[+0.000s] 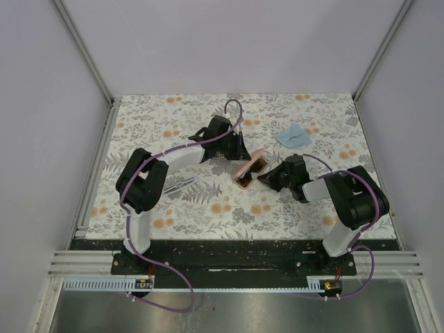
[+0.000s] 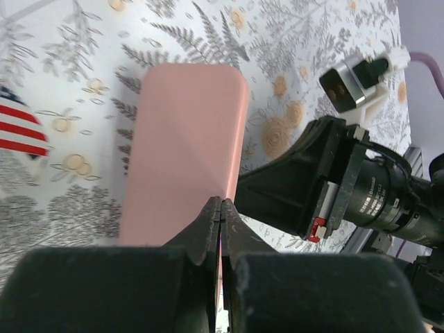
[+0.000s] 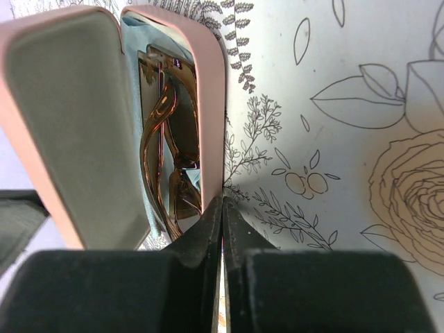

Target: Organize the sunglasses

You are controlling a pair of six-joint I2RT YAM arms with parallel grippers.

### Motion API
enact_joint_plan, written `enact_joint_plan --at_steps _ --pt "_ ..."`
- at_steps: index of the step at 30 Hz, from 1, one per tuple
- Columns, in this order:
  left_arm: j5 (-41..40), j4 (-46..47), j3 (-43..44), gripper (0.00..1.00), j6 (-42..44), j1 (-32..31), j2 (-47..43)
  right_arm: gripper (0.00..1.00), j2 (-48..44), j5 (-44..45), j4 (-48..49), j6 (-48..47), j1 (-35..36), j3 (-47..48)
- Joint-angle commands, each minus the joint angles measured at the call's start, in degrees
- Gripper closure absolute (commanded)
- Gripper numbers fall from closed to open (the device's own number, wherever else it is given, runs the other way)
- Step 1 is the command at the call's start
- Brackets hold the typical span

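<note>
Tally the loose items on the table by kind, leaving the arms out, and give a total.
Sunglasses: 2 (reddish-brown pair, silvery pair)
Cases: 2 (pink case, flag-printed case)
Cloths: 1 (blue cloth)
Total: 5

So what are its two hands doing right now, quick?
Left hand: closed, pushing the lid of the pink case shut.
Right hand: closed on that case's side wall, brown sunglasses lying inside.
</note>
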Motion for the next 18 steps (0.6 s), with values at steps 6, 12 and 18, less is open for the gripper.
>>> enact_joint_plan --at_steps 6,12,18 --pt "-2.8 8.3 -12.6 1.0 -2.4 -4.1 -1.8 1.0 -1.4 2.7 -6.2 -1.7 0.0 0.0" --pt "-8.8 -2.3 -7.7 0.99 3.0 -4.1 -11.5 0.94 -6.6 4.8 -11.2 -3.5 0.0 -0.1" --pt "-16.8 -7.9 -8.9 0.91 4.2 -4.1 -20.3 0.8 -13.8 8.7 -18.9 -7.4 0.0 1.1"
